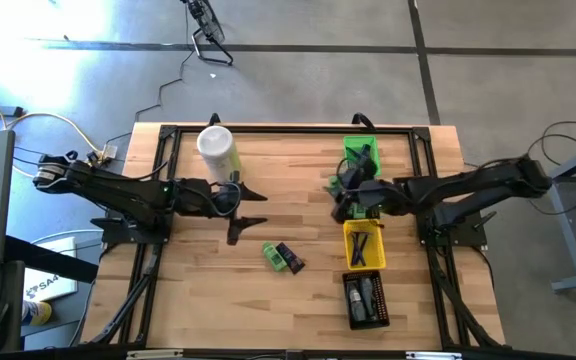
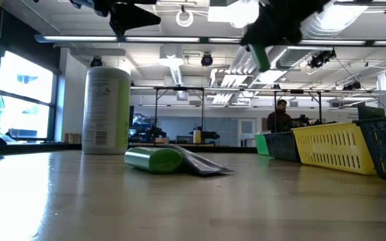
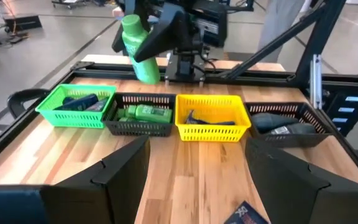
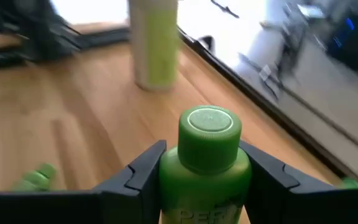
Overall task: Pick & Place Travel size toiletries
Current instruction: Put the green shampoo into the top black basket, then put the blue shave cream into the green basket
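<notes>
Along the right side of the table (image 1: 268,215), a row of small bins was seen already partly filled: the green bin (image 3: 76,106) held blue-purple tubes, the black bin beside it (image 3: 143,114) held bright green mini bottles, the yellow bin (image 3: 213,118) held thin dark sticks, and a further black bin (image 3: 288,123) held dark grey tubes. Much of the sorting could therefore be judged as done.

Two items were left out on the bare wood near the table's middle: a green mini bottle (image 1: 273,255) lying on its side, and a dark tube (image 1: 291,258) touching it. In the low view the same pair was shown lying flat on the wood, with the large pale-green canister (image 2: 107,110) standing upright behind them, well apart.

A third item was in transit. The right gripper (image 4: 205,171) was held in the air above the table near the bins, and its jaws were closed firmly around the body of a green bottle (image 4: 207,152), one finger pressed against each side and the cap left clear. The bottle could be judged as meant for the black bin of green bottles; its release had not yet been made.

The left gripper (image 3: 194,168) was held above the table's left half, jaws spread wide apart and nothing between them.
</notes>
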Controlling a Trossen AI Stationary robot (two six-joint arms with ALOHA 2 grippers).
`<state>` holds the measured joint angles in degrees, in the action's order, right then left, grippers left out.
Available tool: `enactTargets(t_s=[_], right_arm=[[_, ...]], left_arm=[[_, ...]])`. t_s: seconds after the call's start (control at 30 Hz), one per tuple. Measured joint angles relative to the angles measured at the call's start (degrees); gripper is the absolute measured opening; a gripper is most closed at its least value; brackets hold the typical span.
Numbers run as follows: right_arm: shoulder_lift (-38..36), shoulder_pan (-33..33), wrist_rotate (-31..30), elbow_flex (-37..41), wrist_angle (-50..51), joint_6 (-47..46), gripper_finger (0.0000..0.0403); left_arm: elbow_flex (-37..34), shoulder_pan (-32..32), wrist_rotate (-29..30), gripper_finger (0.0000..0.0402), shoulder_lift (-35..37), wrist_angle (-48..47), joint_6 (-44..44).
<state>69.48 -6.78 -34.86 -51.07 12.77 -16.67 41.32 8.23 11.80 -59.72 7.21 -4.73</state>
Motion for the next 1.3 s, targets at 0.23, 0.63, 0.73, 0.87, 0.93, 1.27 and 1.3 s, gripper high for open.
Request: enactTargets(t_s=[0.23, 0.63, 0.73, 0.87, 0.93, 1.27, 1.3], right_arm=[[-2.3, 0.3, -8.0, 0.3, 17.7, -13.9, 0.0168], [-1.5, 3.0, -6.6, 12.6, 18.4, -33.5, 0.017], [-1.5, 4.2, -2.6, 13.5, 18.3, -34.9, 0.0168], [-1.5, 5.5, 1.6, 13.7, 18.3, -34.9, 0.0176], [-1.5, 5.9, 1.9, 13.7, 18.4, -34.4, 0.0188], [-1.6, 6.5, -3.4, 13.7, 16.7, -29.3, 0.0254], [-1.7, 6.5, -3.8, 13.7, 15.5, -27.8, 0.0254]], left_arm=[[0.0, 0.0, 2.2, 0.026, 0.0, -0.2, 0.0], [0.0, 0.0, 2.9, 0.026, -0.3, -1.4, 0.0], [0.0, 0.0, 2.9, 0.026, -0.3, -1.4, 0.0], [0.0, 0.0, 2.9, 0.026, -0.3, -1.4, 0.0], [0.0, 0.0, 2.9, 0.026, -0.3, -1.3, 0.0], [0.0, 0.0, 2.9, 0.026, -0.3, -1.3, 0.0], [0.0, 0.0, 2.9, 0.026, -0.3, -1.3, 0.0]])
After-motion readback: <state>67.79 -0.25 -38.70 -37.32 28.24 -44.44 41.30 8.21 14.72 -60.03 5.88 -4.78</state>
